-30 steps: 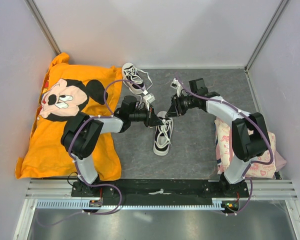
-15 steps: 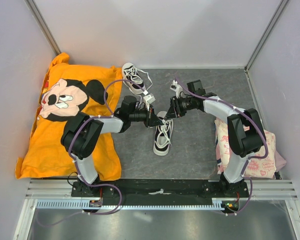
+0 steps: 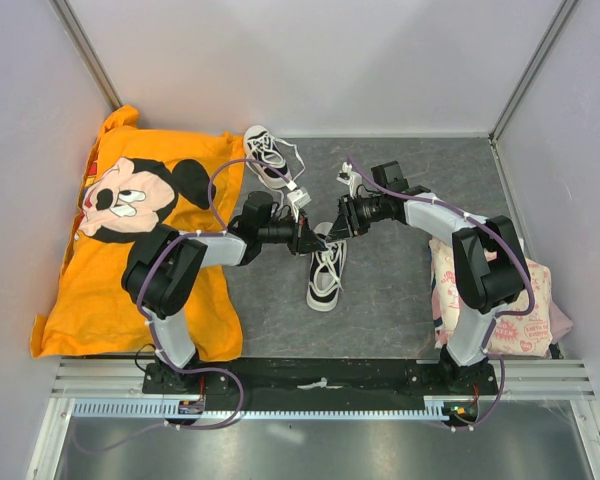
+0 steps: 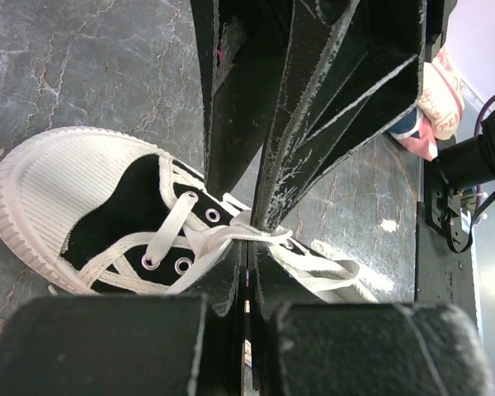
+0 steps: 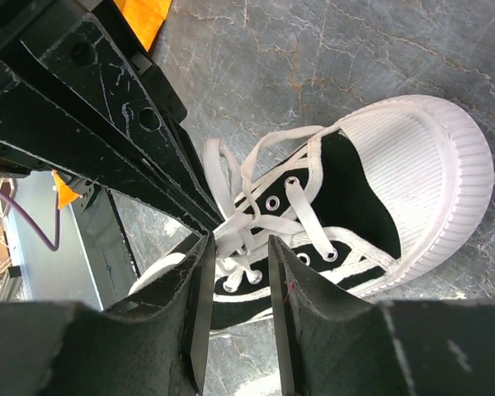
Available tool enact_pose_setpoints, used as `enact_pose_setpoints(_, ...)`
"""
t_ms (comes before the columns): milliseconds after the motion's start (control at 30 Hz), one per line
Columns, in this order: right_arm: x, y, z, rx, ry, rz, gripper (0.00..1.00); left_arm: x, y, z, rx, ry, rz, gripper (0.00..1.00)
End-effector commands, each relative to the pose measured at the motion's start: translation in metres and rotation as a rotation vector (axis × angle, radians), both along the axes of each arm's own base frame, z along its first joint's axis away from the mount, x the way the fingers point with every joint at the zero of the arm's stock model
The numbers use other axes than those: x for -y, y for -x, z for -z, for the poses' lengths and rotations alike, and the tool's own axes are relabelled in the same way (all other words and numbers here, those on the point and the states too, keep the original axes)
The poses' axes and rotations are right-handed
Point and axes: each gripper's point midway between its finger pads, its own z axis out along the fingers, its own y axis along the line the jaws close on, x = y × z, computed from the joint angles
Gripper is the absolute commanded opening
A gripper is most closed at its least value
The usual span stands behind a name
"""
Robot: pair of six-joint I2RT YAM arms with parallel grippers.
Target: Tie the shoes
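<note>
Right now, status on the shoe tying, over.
Left gripper shut on lace. Right gripper open over same shoe. No bow yet. Other shoe apart, behind.

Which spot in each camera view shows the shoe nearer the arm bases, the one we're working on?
Top external: the near shoe lies at centre, toe away from the arm bases.
Left wrist: the near shoe is left of centre, toe at the left.
Right wrist: the near shoe is right of centre, toe at the right.
Shared landmark: its white toe cap.
</note>
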Motion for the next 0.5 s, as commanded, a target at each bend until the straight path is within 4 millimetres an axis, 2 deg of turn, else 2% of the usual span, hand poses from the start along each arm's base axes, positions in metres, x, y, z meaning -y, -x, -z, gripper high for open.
enact_pose_setpoints(0, -0.0098, -0.0055, -0.0175, 0.043, -0.059, -0.035, 0.4, 0.0024, 0.0034, -0.0042, 0.05, 0.015, 0.042, 0.02)
enact_pose_setpoints(367, -0.0109, -0.006, -0.0206, 0.049, -0.084, -0.046, 0.45, 0.0033, 0.004, -0.0044, 0.047, 0.018, 0.05, 0.02)
enact_pose_setpoints(467, -0.0102, -0.0071, -0.0214, 0.06, -0.087, -0.051, 0.38, 0.0034, 0.0046, -0.0049, 0.048, 0.021, 0.054, 0.02)
